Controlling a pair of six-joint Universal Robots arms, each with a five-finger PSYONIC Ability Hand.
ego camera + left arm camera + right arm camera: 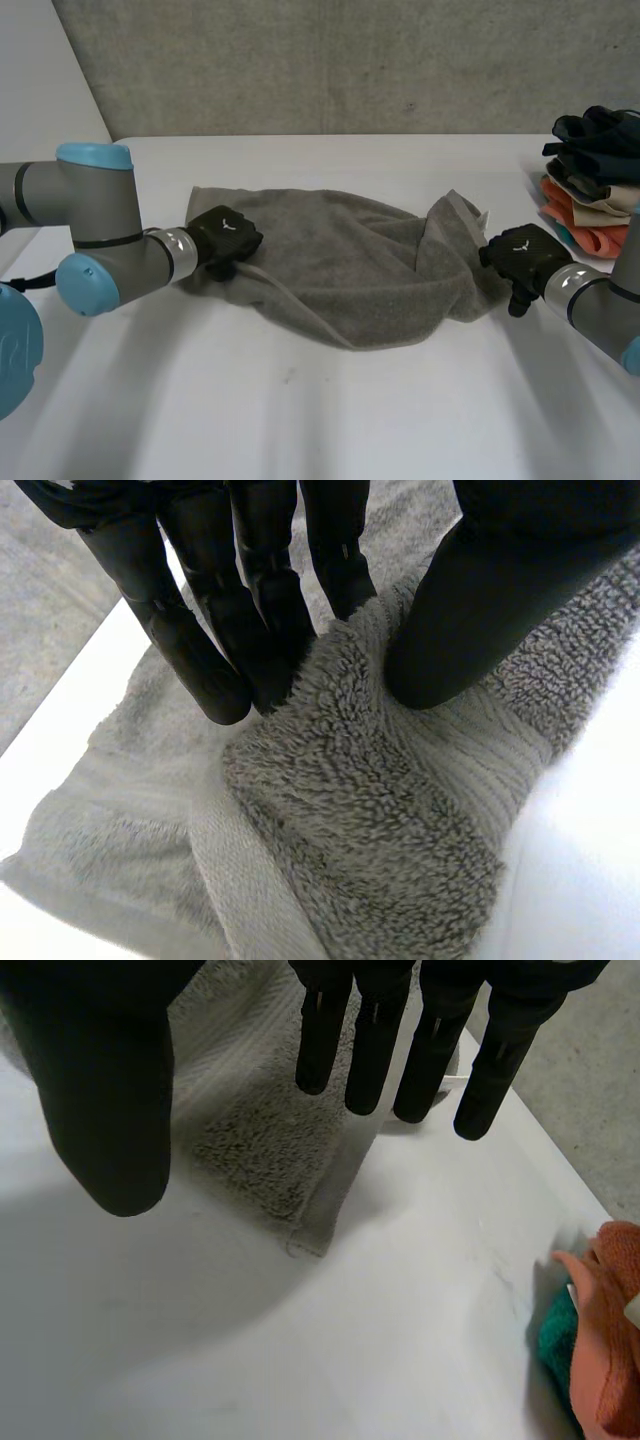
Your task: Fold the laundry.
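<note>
A rumpled grey towel (340,265) lies across the middle of the white table (300,410). My left hand (225,240) is at its left edge. In the left wrist view the fingers (200,640) and thumb (480,610) pinch a raised fold of the towel (360,830) between them. My right hand (522,255) is at the towel's right end, where the cloth is bunched up. In the right wrist view its fingers (375,1040) are straight and apart from the thumb (100,1090), hovering over a towel corner (260,1150) and holding nothing.
A stack of folded laundry (595,190) in dark, beige and orange stands at the table's right edge, close behind my right arm. Its orange and teal cloths (610,1330) lie beyond the right hand's fingertips. A concrete wall (330,60) rises behind the table.
</note>
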